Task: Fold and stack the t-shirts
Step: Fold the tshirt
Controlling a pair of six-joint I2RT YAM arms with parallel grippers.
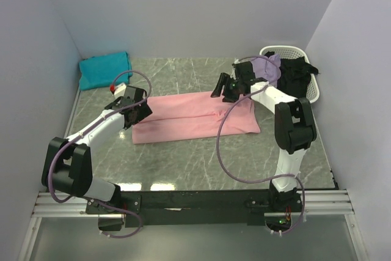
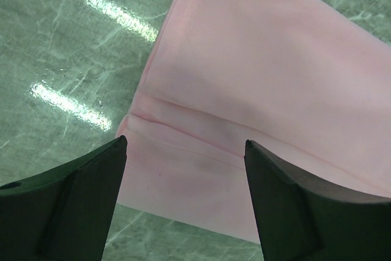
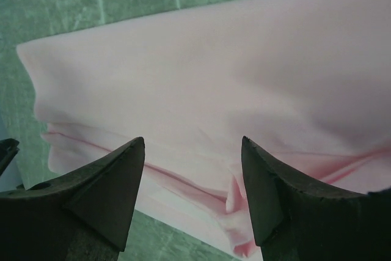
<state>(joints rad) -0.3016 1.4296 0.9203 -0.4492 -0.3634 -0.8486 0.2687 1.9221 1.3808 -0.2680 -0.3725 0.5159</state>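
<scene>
Pink soft cloth t-shirt lies folded into a long band across the middle of the grey-green marbled table; left gripper and right gripper hover over its ends, fingers apart, gripping nothing.

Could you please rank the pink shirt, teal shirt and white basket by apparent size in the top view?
Largest: pink shirt.
Then white basket, then teal shirt.

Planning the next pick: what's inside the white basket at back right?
A bunched lavender t-shirt and a black t-shirt fill the white basket, spilling over its rim. Anything beneath them is covered.
</scene>
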